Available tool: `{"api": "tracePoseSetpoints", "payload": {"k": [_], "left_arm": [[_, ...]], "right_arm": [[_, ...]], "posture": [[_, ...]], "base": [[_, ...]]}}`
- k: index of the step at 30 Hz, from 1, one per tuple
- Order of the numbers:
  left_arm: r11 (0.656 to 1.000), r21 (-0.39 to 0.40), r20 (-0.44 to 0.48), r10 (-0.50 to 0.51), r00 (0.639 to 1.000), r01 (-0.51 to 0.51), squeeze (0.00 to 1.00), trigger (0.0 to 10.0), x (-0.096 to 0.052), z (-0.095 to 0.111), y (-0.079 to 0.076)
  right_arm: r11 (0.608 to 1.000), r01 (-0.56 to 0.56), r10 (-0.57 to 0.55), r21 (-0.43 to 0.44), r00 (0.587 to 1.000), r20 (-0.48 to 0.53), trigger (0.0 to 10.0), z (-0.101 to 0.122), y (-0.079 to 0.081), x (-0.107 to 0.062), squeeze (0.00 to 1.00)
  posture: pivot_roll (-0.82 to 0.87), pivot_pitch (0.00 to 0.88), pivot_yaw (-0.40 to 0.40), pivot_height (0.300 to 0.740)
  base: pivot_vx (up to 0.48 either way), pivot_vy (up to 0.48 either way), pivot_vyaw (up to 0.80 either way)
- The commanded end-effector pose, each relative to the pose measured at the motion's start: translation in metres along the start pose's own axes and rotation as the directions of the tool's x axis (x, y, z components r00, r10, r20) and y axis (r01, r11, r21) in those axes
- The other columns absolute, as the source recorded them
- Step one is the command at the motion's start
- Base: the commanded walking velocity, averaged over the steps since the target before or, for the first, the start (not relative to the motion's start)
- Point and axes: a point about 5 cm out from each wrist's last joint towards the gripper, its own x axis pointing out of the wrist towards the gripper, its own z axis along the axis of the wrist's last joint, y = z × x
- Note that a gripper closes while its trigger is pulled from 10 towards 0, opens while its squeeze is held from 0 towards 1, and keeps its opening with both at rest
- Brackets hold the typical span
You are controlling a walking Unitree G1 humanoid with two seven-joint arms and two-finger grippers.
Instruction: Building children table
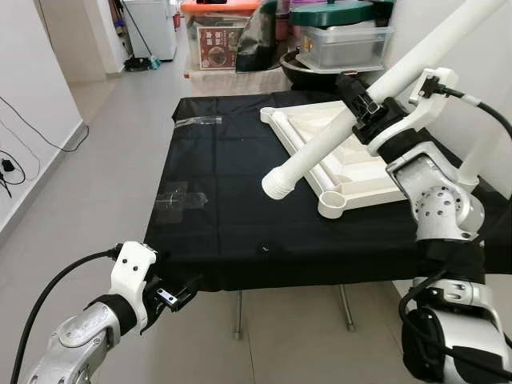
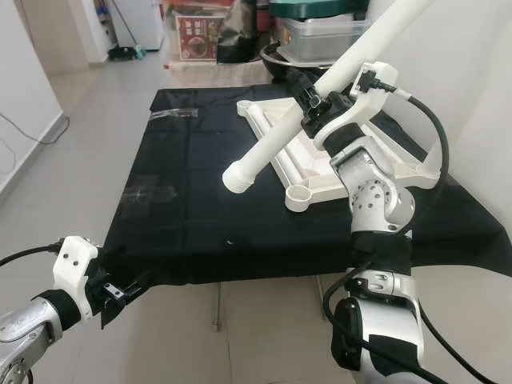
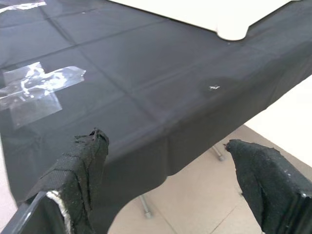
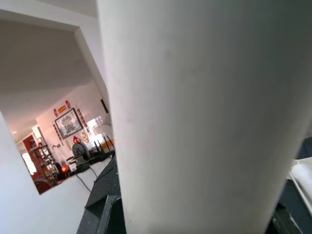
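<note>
Black-draped bench (image 1: 216, 200) carries the upturned tabletop (image 1: 352, 172), just beyond the right hand (image 1: 362, 104), which grasps a white leg (image 1: 336, 140), not yet fitted. Left wrist view: left hand (image 3: 170, 175) released, idle.

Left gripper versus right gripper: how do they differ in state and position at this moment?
The right gripper is shut on the white table leg, while the left gripper is open and holds nothing. The right gripper is raised over the black-covered table, above the white tabletop panel; the left gripper sits low at the table's near edge. Both have black fingers.
</note>
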Motion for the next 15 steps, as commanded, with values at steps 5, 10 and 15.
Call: {"api": "tracePoseSetpoints", "payload": {"k": [5,10,15], "left_arm": [[1.000,0.018,-0.027,0.013,1.000,-0.012,0.00,10.0,0.0054,-0.0055,-0.0012],[1.000,0.025,-0.022,0.007,1.000,-0.006,0.00,10.0,0.0080,-0.0050,-0.0034],[1.000,0.026,-0.020,0.003,1.000,-0.003,0.00,10.0,0.0087,-0.0048,-0.0037]], "right_arm": [[0.999,0.023,-0.023,0.044,1.000,-0.002,0.0,-0.0046,-0.0009,-0.0026,0.00],[0.998,0.028,-0.027,0.059,1.000,-0.007,0.0,-0.0073,-0.0006,-0.0026,0.00],[0.998,0.027,-0.026,0.065,1.000,-0.008,0.0,-0.0095,-0.0002,-0.0023,0.00]], "posture": [[0.03,0.000,-0.014,0.740],[0.03,0.000,-0.012,0.740],[0.03,0.000,-0.015,0.740]], "base": [[0.000,0.000,0.00],[0.000,0.000,0.00],[0.000,0.000,0.00]]}}
